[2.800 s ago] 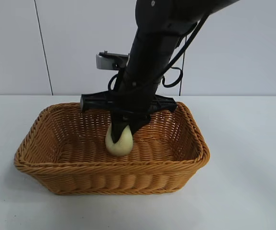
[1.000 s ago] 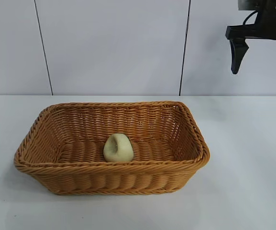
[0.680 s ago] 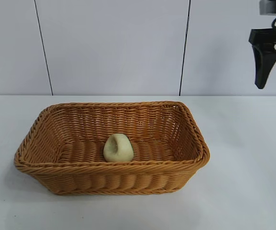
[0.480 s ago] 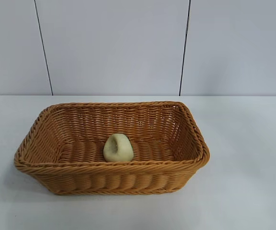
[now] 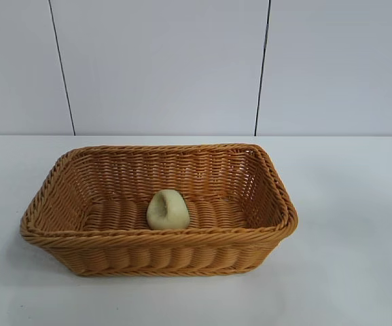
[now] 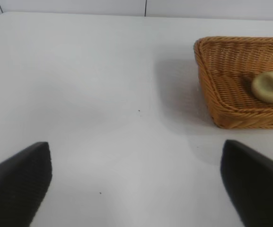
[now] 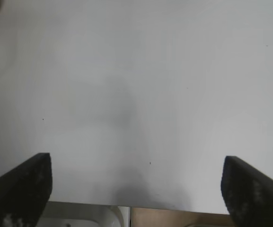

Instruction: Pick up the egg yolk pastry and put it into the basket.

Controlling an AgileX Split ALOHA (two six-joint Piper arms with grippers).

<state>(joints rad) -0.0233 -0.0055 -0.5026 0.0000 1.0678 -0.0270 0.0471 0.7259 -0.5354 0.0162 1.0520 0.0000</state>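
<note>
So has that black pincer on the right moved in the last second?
Yes. A second ago it hung above and right of the basket; it slid off past the right edge and is out of the exterior view now, open over bare table.

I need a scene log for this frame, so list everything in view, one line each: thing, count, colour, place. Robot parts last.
basket: 1, golden orange-brown wicker, on the table, centre-left in the exterior view.
egg yolk pastry: 1, pale cream-yellow, lying on the basket floor near its front wall.
table: 1, white, under the basket.
wall: white panels with dark seams, behind the table.
left gripper: 1, black, open, above bare table beside the basket.
right gripper: 1, black, open, above bare table near its edge.
</note>
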